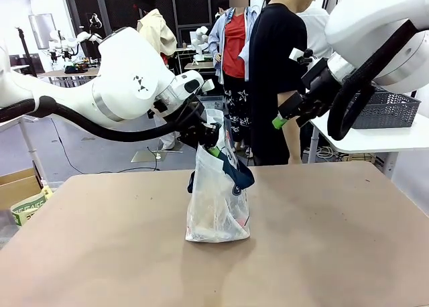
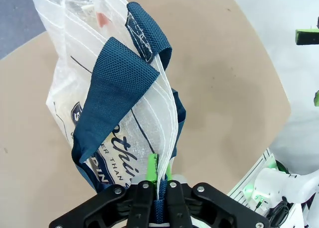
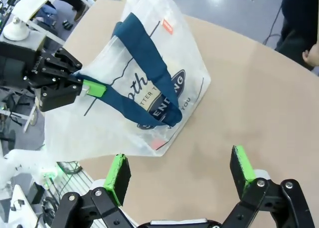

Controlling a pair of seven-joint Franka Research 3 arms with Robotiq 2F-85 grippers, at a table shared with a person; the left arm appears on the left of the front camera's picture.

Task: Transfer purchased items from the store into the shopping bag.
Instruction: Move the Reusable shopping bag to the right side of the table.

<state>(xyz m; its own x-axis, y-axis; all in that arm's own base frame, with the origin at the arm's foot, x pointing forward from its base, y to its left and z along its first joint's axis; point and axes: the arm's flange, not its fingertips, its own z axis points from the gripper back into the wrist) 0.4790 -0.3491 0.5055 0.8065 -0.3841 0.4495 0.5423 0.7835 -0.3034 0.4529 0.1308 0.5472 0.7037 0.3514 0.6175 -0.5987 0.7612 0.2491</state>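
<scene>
Left gripper [image 2: 158, 188] pinches the shopping bag [image 1: 218, 200] rim at table centre; right gripper [image 3: 182, 171], spread empty at two o'clock, likely must fetch another item.

I'm seeing left gripper [image 2: 160, 174] clamping top edge of shopping bag [image 2: 94, 78], green pads [image 2: 152, 167] pinching translucent plastic between them. Bag standing on tan table [image 2: 224, 63]. 2 navy strap handles [image 2: 117, 88] drooping over bag's side, partly covering navy lettering [image 2: 117, 156]. Red patch [image 2: 103, 18] showing through plastic near far end.
</scene>
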